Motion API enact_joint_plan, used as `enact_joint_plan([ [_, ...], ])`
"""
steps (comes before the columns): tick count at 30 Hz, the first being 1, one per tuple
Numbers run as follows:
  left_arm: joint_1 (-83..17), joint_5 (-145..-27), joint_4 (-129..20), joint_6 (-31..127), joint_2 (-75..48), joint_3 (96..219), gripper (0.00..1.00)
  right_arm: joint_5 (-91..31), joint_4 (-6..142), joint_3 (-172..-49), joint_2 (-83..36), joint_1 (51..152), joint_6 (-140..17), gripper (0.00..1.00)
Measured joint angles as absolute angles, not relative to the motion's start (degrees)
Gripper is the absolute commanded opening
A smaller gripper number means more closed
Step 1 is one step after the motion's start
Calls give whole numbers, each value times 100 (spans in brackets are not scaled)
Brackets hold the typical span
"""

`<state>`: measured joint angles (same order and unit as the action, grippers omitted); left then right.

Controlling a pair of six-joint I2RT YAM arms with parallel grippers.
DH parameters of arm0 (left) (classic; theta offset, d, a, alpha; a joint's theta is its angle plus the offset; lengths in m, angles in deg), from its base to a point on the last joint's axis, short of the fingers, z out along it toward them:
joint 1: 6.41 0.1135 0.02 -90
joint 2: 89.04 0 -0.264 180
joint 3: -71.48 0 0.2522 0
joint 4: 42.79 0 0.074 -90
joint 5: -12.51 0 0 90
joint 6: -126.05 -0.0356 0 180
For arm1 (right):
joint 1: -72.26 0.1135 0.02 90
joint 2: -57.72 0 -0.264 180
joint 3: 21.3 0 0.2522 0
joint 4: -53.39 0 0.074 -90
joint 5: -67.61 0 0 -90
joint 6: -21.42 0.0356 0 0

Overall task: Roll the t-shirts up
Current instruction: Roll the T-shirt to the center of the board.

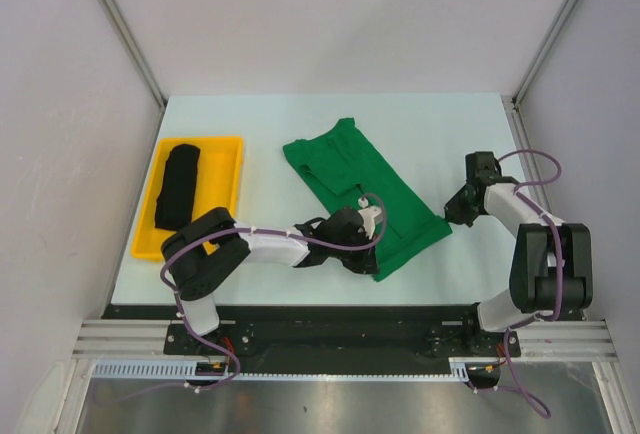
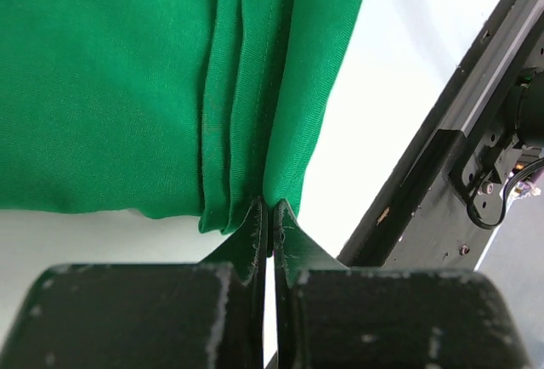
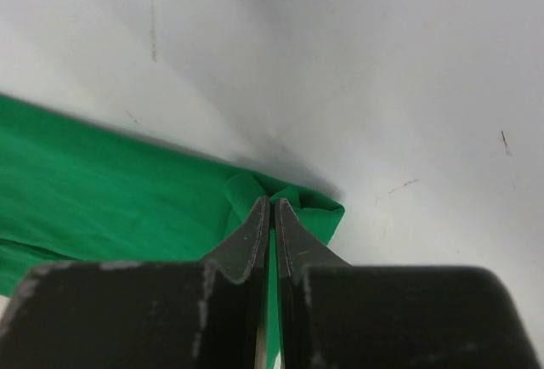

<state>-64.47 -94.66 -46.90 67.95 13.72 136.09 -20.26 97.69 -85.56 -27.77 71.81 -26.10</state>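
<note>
Green shirt (image 1: 365,194): folded lengthwise.
Left gripper (image 2: 269,206): clamped on hem folds.
Right gripper (image 3: 272,204): clamped on hem corner.
Risk: shallow bite; layers slip, roll skews.

I see two matching arms: the left arm (image 1: 268,244) and right arm (image 1: 506,204) alternate black joint housings with white links, and a purple cable (image 1: 546,155) loops along each. Up close, the left gripper (image 2: 270,207) and right gripper (image 3: 273,204) are black tapered fingers, their edges scuffed pale grey.
</note>
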Motion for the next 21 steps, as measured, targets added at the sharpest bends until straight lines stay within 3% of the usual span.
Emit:
enact_joint_plan([
  [21,-6399,-9412,-4699,6703,1392,13625,0,-1244,9852,-9107,-3687,7632,-2612,5],
])
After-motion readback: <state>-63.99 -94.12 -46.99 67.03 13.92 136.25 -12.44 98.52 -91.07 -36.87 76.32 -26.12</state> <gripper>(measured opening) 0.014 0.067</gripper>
